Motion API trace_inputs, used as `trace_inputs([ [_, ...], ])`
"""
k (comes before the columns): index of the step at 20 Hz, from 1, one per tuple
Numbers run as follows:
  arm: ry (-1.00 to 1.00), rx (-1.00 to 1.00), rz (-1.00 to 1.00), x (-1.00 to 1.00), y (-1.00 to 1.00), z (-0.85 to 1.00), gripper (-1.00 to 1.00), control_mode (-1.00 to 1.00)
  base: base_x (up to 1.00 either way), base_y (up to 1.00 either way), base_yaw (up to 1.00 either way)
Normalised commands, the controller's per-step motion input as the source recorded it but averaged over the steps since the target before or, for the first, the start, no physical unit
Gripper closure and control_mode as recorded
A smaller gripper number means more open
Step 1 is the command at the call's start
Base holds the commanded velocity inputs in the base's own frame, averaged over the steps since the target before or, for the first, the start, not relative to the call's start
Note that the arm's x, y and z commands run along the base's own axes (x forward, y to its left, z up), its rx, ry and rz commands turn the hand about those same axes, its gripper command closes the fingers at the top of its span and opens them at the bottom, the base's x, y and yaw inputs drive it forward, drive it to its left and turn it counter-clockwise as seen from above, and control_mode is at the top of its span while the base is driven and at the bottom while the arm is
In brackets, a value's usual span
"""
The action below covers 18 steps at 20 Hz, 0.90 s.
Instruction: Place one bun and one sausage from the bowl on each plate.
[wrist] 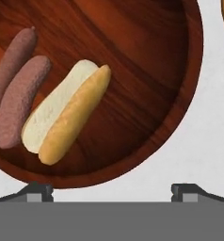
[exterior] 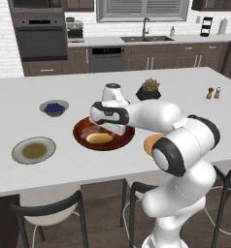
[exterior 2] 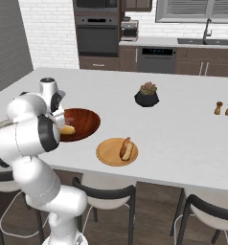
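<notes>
Stools (exterior: 49, 210): dark frames with pale seats, tucked under the near edge of the counter (exterior: 195, 97).
Orange plate (exterior 2: 117, 151): nearest on the counter, carrying a bun with a sausage (exterior 2: 126, 148); lying just beside the wooden bowl, not touching.
Grey-rimmed plate (exterior: 34, 149): olive-brown centre, bare, left of the bowl and apart from it.
Gripper (wrist: 111, 190): above the near rim of the bowl, fingers spread wide, gripping nothing.
Wooden bowl (wrist: 147, 56): reddish-brown, glossy, between the two plates.
Bun in bowl (wrist: 67, 110): split along its length, pale inside, golden crust, lying diagonal in the hand view.
Sausages in bowl (wrist: 20, 96): two, side by side, just beside the bun on its pale side.
Blueberry bowl (exterior: 54, 107): small, grey, farther back on the left.
Plant pot (exterior 2: 147, 95): black, low, beyond the wooden bowl.
Shakers (exterior 2: 223, 108): two small ones, standing near together at the far right of the counter.
Back wall: oven (exterior: 41, 36), dishwasher (exterior: 107, 58), sink with tap (exterior: 146, 36).
</notes>
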Motion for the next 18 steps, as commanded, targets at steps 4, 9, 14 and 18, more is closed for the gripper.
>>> trace_inputs([
  [4,0.00,-0.02,-0.08,0.04,0.00,-0.55,-1.00,-1.00,0.00,0.00,0.00],
  [9,0.00,0.00,-0.12,0.20,0.00,-0.37,-1.00,-1.00,0.00,0.00,0.00],
  [14,0.00,0.00,-0.12,0.31,0.00,-0.05,-1.00,-1.00,0.00,0.00,0.00],
  [18,0.00,0.00,-0.10,0.28,0.01,0.00,-1.00,-1.00,0.00,0.00,0.00],
])
